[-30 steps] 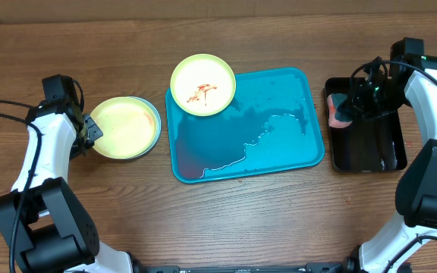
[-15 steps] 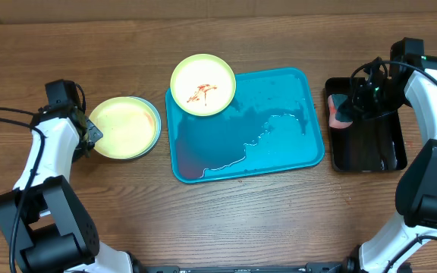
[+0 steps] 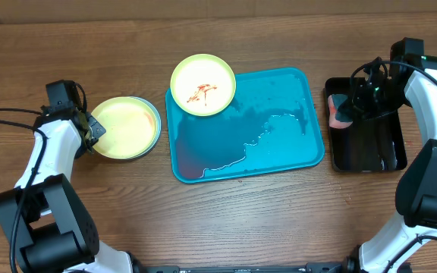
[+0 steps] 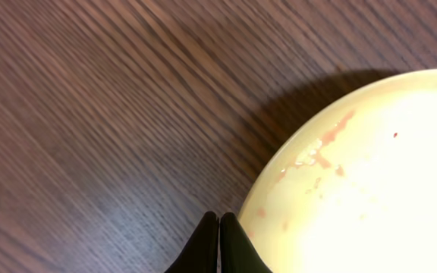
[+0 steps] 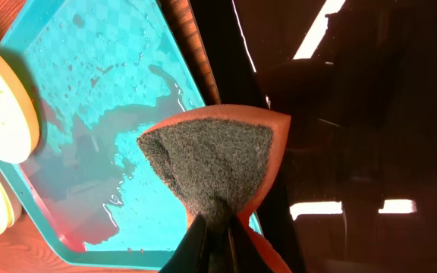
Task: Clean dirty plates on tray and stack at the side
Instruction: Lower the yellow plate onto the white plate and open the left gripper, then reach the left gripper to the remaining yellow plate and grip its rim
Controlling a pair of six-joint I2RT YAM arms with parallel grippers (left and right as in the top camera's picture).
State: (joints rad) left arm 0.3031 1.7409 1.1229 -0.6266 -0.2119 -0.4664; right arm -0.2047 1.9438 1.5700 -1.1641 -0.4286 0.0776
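Left gripper (image 4: 218,221), pinched empty, shifted slightly beside round plates (image 3: 125,127); right gripper (image 5: 215,226) clamps fibrous sponge (image 5: 211,163).

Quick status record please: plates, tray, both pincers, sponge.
stacked plates: on the table left of the tray, yellow-green one on top, faint reddish traces near its rim
dirty plate: red-orange smears, on the tray's far-left corner, overhanging the rim
tray: wet, water pooled
left pincer: shut, empty, beside the stack's rim
right pincer: shut on sponge, at the black tray left edge
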